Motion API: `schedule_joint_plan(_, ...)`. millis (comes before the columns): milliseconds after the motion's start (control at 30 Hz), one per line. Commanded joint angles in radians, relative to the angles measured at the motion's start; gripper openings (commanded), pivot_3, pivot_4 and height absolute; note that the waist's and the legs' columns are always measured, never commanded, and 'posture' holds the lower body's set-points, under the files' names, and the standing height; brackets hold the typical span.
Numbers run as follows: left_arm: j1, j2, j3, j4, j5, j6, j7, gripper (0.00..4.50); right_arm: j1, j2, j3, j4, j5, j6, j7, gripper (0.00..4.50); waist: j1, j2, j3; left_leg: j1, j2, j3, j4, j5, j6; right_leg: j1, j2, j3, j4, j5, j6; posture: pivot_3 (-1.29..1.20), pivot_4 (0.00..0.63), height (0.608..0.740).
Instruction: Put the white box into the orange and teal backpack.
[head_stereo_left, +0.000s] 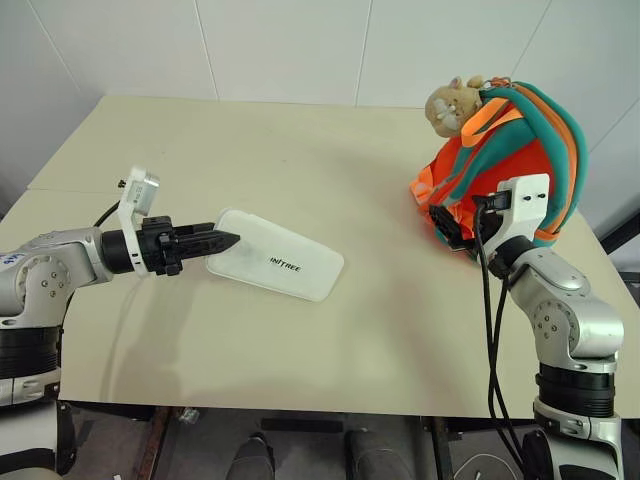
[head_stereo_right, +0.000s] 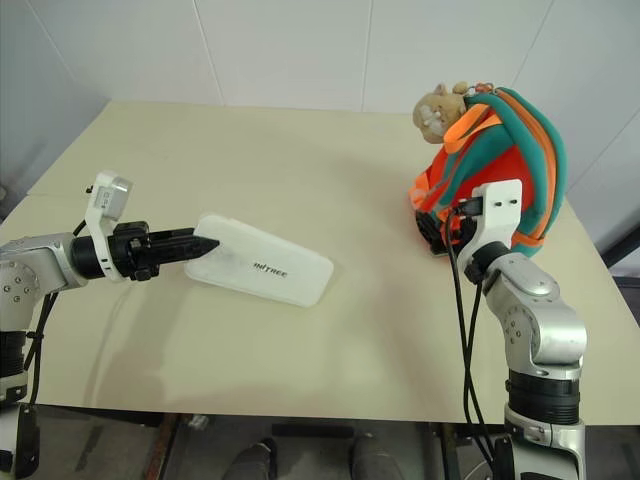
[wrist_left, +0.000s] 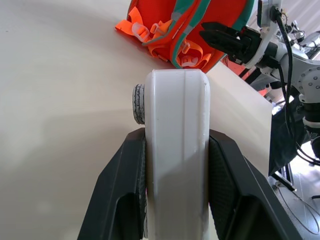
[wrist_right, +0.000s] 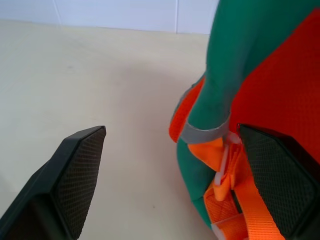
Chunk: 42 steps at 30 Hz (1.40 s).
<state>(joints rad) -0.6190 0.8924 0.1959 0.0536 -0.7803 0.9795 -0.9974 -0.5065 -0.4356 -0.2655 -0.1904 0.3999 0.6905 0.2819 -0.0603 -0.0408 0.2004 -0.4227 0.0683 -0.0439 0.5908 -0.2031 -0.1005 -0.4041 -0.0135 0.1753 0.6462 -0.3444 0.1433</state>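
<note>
The white box (head_stereo_left: 285, 260) is held slanted above the table, with dark lettering on its top. My left gripper (head_stereo_left: 228, 240) is shut on its left end, and in the left wrist view the box (wrist_left: 177, 150) stands edge-on between the two black fingers (wrist_left: 122, 190). The orange and teal backpack (head_stereo_left: 510, 150) sits at the far right of the table with a beige plush toy (head_stereo_left: 452, 105) on top. My right gripper (head_stereo_left: 445, 222) is open at the backpack's near lower side; in the right wrist view one of its fingers (wrist_right: 272, 175) is against the backpack (wrist_right: 270, 85).
The beige table (head_stereo_left: 300, 150) is bare between the box and the backpack. Its front edge runs close to both arms, and white walls stand behind it. Black cables (head_stereo_left: 490, 330) hang along my right arm.
</note>
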Motion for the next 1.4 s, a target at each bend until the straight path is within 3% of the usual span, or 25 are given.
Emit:
schedule_joint_plan(33, -0.006, 0.038, -0.024, -0.005, 0.058, -0.026, -0.003, 1.26, -0.024, -0.003, -0.008, -0.009, -0.013, -0.036, -0.015, 4.5, 0.0, 0.0, 0.0, 0.0, 0.0, 0.0, 0.0, 0.0, 0.0, 0.0, 0.0, 0.0, 0.0, 0.0, 0.0, 0.0, 0.15, 0.74)
schedule_joint_plan(333, 0.009, 0.133, -0.166, -0.011, 0.177, -0.062, -0.051, 1.26, -0.046, 0.017, 0.013, 0.05, -0.068, -0.069, -0.059, 4.5, 0.001, 0.0, 0.0, 0.001, 0.0, 0.0, 0.001, 0.0, 0.0, 0.001, 0.0, 0.0, 0.001, 0.0, 0.0, 0.0, 0.15, 0.74)
schedule_joint_plan(633, 0.002, 0.134, -0.171, -0.023, 0.192, -0.049, -0.056, 1.26, -0.09, 0.058, 0.022, 0.111, -0.096, -0.099, -0.106, 4.5, -0.004, 0.0, 0.0, 0.0, 0.0, 0.0, 0.001, 0.001, 0.0, 0.0, 0.0, 0.0, 0.002, 0.0, 0.0, 0.0, 0.15, 0.74)
schedule_joint_plan(867, 0.001, 0.123, -0.162, -0.032, 0.185, -0.034, -0.044, 1.26, -0.192, 0.112, 0.029, 0.271, -0.122, -0.201, -0.125, 4.5, -0.023, 0.0, 0.0, 0.0, 0.0, 0.0, 0.001, 0.001, 0.0, 0.0, 0.0, 0.0, 0.002, 0.0, 0.0, 0.0, 0.15, 0.74)
schedule_joint_plan(1167, -0.004, 0.104, -0.139, -0.043, 0.17, -0.022, -0.017, 1.26, -0.424, 0.16, 0.022, 0.662, -0.155, -0.429, -0.142, 4.5, -0.037, 0.0, 0.0, 0.0, 0.0, 0.0, 0.001, 0.001, 0.0, -0.002, 0.0, 0.0, 0.006, 0.0, 0.0, 0.0, 0.15, 0.74)
schedule_joint_plan(1267, 0.004, 0.1, -0.125, -0.054, 0.163, -0.016, -0.007, 1.26, -0.463, 0.166, 0.02, 0.709, -0.145, -0.464, -0.135, 3.88, -0.038, 0.0, 0.0, 0.0, 0.0, 0.0, 0.0, 0.001, 0.0, -0.002, 0.0, 0.0, 0.006, 0.0, 0.0, 0.0, 0.15, 0.74)
schedule_joint_plan(1400, 0.02, 0.102, -0.104, -0.067, 0.154, -0.01, -0.001, 1.26, -0.489, 0.169, 0.033, 0.726, -0.139, -0.477, -0.109, 2.45, -0.048, 0.0, 0.0, 0.0, 0.0, 0.0, 0.0, 0.001, 0.0, -0.002, 0.0, 0.0, 0.007, 0.0, 0.0, 0.0, 0.15, 0.74)
